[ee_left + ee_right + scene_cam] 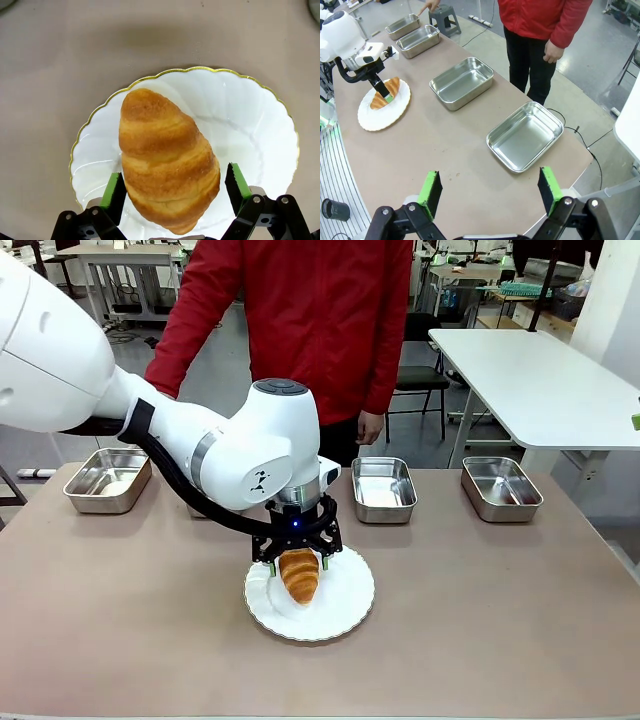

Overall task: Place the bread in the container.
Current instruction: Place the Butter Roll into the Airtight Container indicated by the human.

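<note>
**Croissant bracketed, not yet gripped**

Brown bench (500, 590) carries a white plate (345, 605) directly under the left end effector (172, 187). Its green pads (111, 190) stand spread either side of the bread (167, 155), ready to pinch. Beyond it, steel pans wait; the nearest container (383, 488) lies just past.

The bread (167, 160) is showing a ridged, golden-brown crust with a faint sheen. The plate (260, 125) is gleaming glossy white — gold-rimmed, scalloped. The pans (524, 136) are shining like polished steel, while the worktop (500, 610) is looking matt and smooth — a dull brown.
</note>
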`<state>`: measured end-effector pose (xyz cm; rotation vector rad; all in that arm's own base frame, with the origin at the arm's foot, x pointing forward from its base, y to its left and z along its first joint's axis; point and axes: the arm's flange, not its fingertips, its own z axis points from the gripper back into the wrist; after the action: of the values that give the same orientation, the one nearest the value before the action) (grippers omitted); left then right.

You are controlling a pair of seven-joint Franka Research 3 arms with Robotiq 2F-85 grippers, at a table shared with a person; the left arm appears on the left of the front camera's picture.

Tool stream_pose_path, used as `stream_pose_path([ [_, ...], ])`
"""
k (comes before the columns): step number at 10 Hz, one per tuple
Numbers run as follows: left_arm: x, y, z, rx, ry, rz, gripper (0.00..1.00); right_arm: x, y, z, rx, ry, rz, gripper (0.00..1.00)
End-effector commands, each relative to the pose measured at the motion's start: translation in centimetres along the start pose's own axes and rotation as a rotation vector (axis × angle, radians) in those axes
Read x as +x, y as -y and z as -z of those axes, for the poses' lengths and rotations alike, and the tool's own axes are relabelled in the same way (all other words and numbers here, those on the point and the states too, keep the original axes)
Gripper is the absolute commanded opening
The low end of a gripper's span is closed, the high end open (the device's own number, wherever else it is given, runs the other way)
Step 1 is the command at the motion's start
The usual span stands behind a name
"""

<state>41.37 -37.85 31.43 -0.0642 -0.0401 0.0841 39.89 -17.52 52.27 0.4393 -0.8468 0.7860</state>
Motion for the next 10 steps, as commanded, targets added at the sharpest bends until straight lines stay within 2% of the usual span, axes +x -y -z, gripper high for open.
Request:
stream_pose_path([
  [1, 0.14, 0.65, 0.06, 0.032, 0.026, -0.027, 0.97, -0.02, -0.02, 0.10, 0.001, 0.020, -0.005, 1.00],
  [2, 0.16, 0.61, 0.07, 0.034, 0.021, -0.037, 0.80, -0.02, -0.02, 0.10, 0.001, 0.020, -0.005, 1.00],
  [3, 0.21, 0.65, 0.08, 0.037, 0.019, -0.040, 0.77, -0.02, -0.02, 0.10, 0.001, 0.020, -0.005, 1.00],
  [4, 0.23, 0.61, 0.13, 0.044, 0.016, -0.039, 0.61, -0.02, -0.02, 0.10, 0.001, 0.020, -0.005, 1.00],
  [5, 0.28, 0.64, 0.25, 0.046, 0.013, -0.034, 0.58, -0.02, -0.02, 0.10, 0.001, 0.020, -0.005, 1.00],
  [6, 0.27, 0.63, 0.30, 0.050, 0.017, -0.035, 0.41, -0.02, -0.02, 0.10, 0.001, 0.020, -0.005, 1.00],
  [7, 0.43, 0.53, 0.18, 0.069, 0.051, -0.052, 0.39, -0.02, -0.02, 0.10, 0.001, 0.020, -0.005, 1.00],
  [8, 0.51, 0.61, 0.13, 0.036, 0.009, -0.008, 0.22, -0.02, -0.02, 0.10, 0.001, 0.020, -0.005, 1.00],
  [10, 0.21, 0.18, -0.07, 0.016, 0.004, -0.019, 0.22, -0.02, -0.02, 0.10, 0.001, 0.020, -0.005, 1.00],
])
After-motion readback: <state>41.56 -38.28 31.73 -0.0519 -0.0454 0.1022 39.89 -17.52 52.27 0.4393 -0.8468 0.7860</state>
